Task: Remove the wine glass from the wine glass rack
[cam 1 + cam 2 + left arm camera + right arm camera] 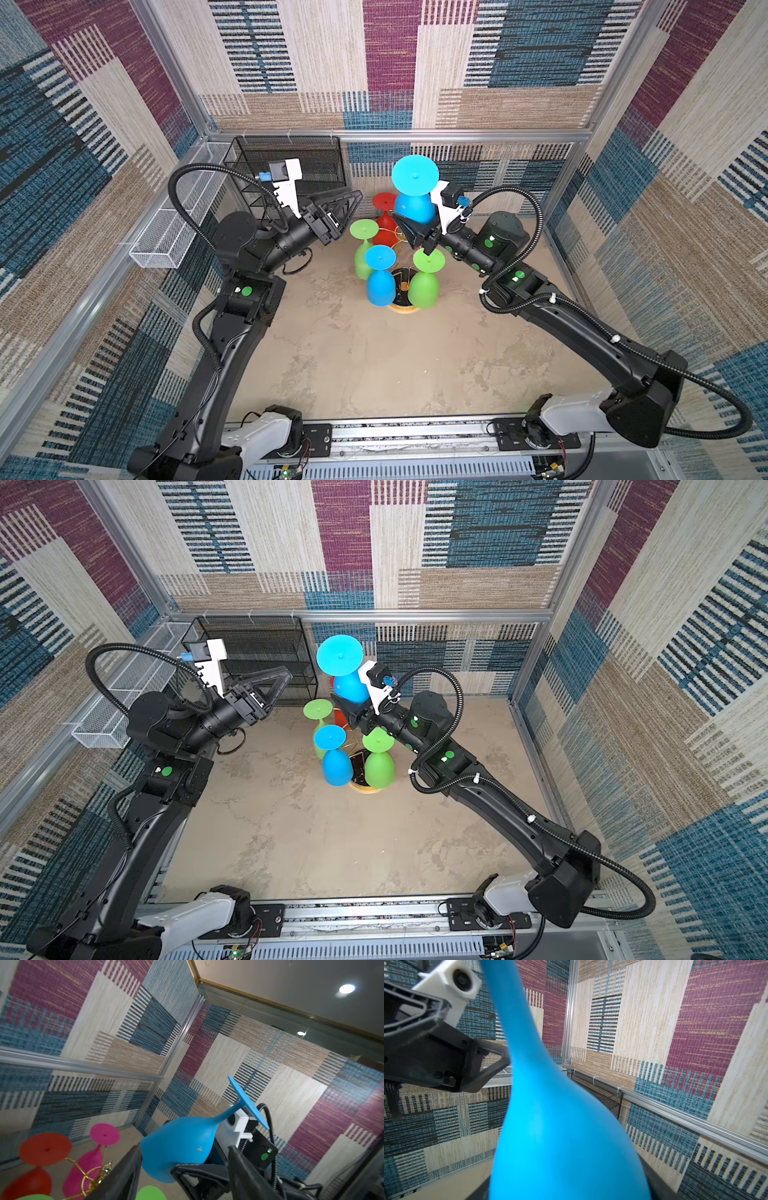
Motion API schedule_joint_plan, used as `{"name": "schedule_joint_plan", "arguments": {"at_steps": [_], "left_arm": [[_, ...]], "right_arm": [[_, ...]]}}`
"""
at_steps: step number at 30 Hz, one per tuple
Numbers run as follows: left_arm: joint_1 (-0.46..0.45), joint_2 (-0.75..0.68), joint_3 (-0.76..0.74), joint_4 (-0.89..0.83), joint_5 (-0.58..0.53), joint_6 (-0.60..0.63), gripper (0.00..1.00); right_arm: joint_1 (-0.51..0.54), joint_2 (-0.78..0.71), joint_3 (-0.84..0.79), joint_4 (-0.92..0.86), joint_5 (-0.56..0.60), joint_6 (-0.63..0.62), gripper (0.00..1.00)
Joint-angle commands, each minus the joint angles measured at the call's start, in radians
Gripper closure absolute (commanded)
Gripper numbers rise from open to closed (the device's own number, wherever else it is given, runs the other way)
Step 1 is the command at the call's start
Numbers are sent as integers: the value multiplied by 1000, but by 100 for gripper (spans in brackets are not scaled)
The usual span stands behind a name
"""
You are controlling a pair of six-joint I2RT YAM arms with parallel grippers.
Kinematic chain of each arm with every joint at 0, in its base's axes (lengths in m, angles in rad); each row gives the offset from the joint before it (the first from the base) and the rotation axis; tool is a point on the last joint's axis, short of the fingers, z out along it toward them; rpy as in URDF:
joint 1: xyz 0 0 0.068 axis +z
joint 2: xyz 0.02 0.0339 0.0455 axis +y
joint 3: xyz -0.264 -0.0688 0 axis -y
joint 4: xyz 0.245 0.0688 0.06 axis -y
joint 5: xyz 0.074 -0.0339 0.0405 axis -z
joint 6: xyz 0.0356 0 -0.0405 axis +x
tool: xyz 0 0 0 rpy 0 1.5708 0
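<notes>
While the right tool (409, 228) pinches the blue wine glass (415, 208) by its bowl, above the far side of the wine glass rack (400, 308), left tool (351, 203) spread to its left, we advise withdrawing slowly.

This is a robot test cell. Beyond the left gripper (355, 196) stand aluminium frame bars (399, 135) and patterned walls (291, 62). Well behind it runs a metal mounting rail (415, 433).

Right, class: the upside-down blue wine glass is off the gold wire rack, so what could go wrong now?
The right gripper grips the upside-down blue wine glass by its smooth rounded bowl; it may slip.
It hangs near the red wine glass on the gold wire rack; a low swing could knock that off.
The open left gripper nearby could bump it.
</notes>
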Motion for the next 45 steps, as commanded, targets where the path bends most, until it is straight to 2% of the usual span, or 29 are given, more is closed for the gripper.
{"name": "schedule_joint_plan", "arguments": {"at_steps": [1, 3, 7, 10, 14, 16, 18, 24, 32, 45], "left_arm": [[0, -24, -97, 106, -191, 329, 28], [0, -18, -138, 184, -202, 439, 28], [-5, 28, -145, 263, -151, 705, 31], [-5, 51, -161, 343, -100, 853, 32], [-8, 71, -176, 462, -37, 968, 32], [-9, 83, -172, 475, 40, 1030, 34], [-13, 92, -168, 477, 68, 1082, 35], [-17, 119, -147, 483, 108, 1139, 37], [-18, 151, -122, 496, 147, 1154, 41], [-20, 153, -98, 425, 213, 1235, 58]], "right_arm": [[1, -25, 20, -148, 60, 17, 62], [1, -29, 34, -208, 82, 18, 62], [1, -12, 94, -348, 98, 30, 63], [1, 7, 137, -431, 98, 31, 63], [3, 28, 169, -496, 89, 24, 64], [3, 42, 184, -519, 81, 23, 64], [4, 54, 197, -534, 74, 20, 64], [13, 78, 217, -547, 56, 15, 65], [40, 118, 252, -577, 41, 5, 67], [66, 157, 280, -601, 38, -8, 68]]}}
